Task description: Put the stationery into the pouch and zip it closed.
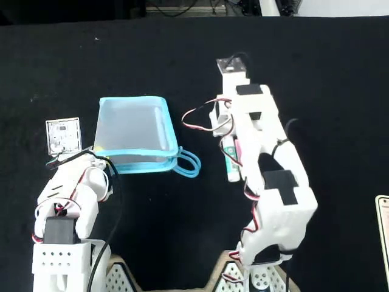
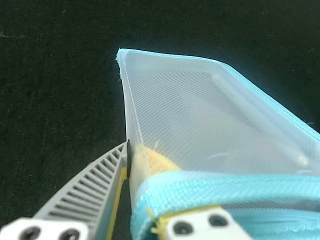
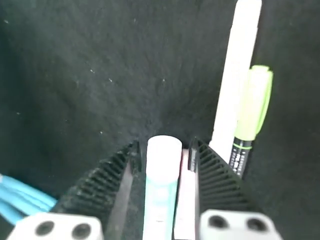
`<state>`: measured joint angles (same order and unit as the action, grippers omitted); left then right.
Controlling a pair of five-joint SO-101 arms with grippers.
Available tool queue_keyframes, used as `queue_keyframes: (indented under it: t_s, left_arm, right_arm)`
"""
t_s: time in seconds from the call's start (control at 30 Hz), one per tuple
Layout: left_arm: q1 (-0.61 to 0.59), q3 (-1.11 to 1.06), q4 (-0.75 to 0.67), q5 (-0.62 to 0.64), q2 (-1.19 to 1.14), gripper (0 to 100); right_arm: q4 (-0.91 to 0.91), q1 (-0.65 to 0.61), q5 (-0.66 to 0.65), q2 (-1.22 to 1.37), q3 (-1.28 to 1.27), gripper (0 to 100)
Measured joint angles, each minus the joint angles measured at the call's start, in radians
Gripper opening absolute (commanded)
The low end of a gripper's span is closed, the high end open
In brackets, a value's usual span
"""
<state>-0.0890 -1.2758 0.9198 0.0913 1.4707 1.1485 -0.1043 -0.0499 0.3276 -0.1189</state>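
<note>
Turquoise-trimmed mesh pouch [image 2: 200,125] pinched by left end effector [image 2: 131,159]; right end effector [image 3: 164,146] is open around the glue stick.

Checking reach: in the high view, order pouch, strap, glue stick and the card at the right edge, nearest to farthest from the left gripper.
1. Pouch, in the left gripper.
2. Strap, pouch's end facing the right arm.
3. Glue stick, under the right arm.
4. Card, far right edge.
</note>
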Motion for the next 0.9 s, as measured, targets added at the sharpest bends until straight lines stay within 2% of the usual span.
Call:
queue_keyframes:
  t_s: [0.23,0.37,0.73,0.9]
  left_arm:
    - [0.0,0.0,0.0,0.0,0.0,3]
    - [0.0,0.0,0.0,0.0,0.0,3]
    - [0.0,0.0,0.0,0.0,0.0,3]
    - [0.0,0.0,0.0,0.0,0.0,3]
  right_arm:
    - [0.032,0.0,0.0,0.074,0.037,14.1]
    - [0.074,0.0,0.0,0.081,0.071,0.6]
    - [0.086,0.002,0.0,0.074,0.077,1.1]
    - [0.086,0.002,0.0,-0.049,-0.018,1.1]
